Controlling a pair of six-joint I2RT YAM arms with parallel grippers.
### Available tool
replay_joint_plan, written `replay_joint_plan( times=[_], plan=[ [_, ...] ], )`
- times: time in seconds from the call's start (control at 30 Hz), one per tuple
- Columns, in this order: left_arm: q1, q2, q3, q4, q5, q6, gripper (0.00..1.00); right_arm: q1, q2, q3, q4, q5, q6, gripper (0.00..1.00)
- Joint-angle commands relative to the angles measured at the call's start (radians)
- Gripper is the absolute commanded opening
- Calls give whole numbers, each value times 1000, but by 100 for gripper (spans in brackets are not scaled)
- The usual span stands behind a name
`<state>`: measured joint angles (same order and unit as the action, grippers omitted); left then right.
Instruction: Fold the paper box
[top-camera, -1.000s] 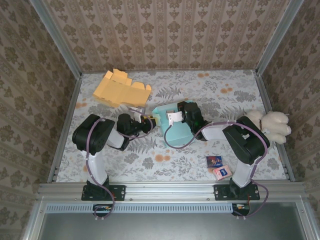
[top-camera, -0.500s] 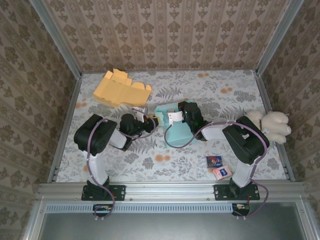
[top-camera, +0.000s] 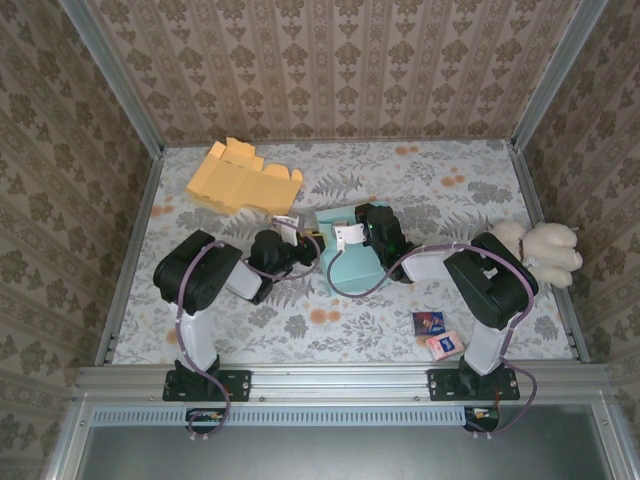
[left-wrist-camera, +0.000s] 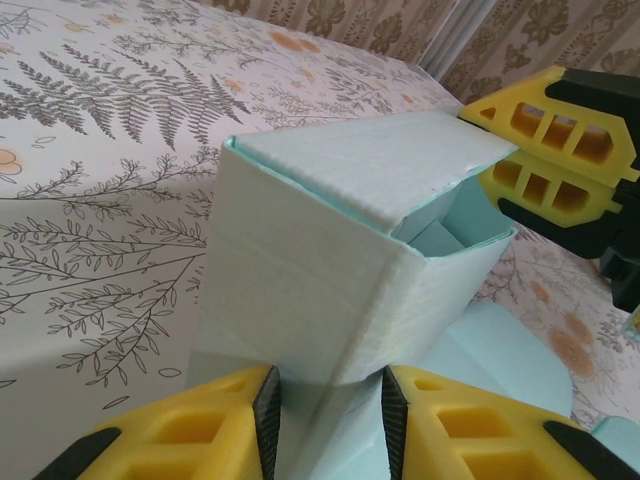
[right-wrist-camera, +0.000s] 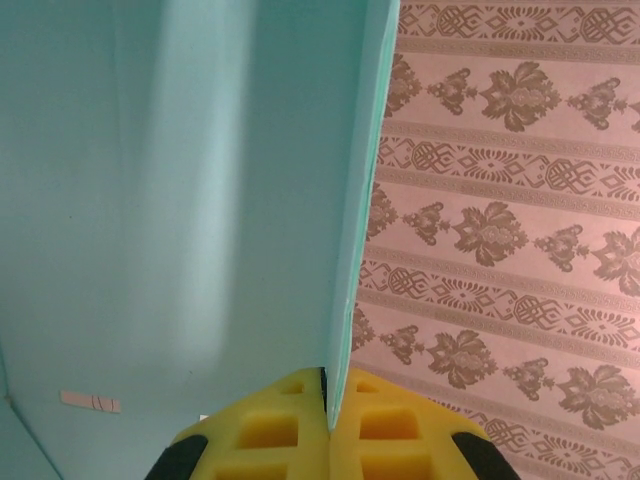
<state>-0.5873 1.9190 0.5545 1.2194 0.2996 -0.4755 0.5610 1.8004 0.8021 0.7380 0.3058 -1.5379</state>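
Note:
The pale teal paper box (top-camera: 352, 262) stands partly folded mid-table, its top flap half down (left-wrist-camera: 370, 165). My left gripper (top-camera: 311, 246) is at the box's left side. In the left wrist view (left-wrist-camera: 330, 400) its jaws are part open in front of the box's near corner (left-wrist-camera: 300, 270), not yet gripping it. My right gripper (top-camera: 346, 236) reaches in from the right. It is shut on the edge of an upright teal panel (right-wrist-camera: 180, 200), pinched between its fingertips (right-wrist-camera: 327, 400). The right gripper's yellow fingers (left-wrist-camera: 555, 150) show behind the box.
A flat orange cardboard cut-out (top-camera: 240, 180) lies at the back left. A white plush toy (top-camera: 545, 250) sits by the right wall. Two small packets (top-camera: 428, 322) (top-camera: 445, 346) lie near the right arm's base. Patterned walls close in three sides.
My left gripper has slid right, up to the box, and its jaws have narrowed a little. The right gripper has kept its pinch on the panel and hardly moved.

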Motion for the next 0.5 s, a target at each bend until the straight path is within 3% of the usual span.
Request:
replay_joint_plan(
  times=[0.0, 0.47],
  plan=[
    [-34, -31, 39, -3, -55, 29, 34, 28, 11, -24, -26, -44, 7, 0],
    [-52, 2, 71, -4, -161, 55, 34, 33, 7, -47, -32, -49, 24, 0]
  ],
)
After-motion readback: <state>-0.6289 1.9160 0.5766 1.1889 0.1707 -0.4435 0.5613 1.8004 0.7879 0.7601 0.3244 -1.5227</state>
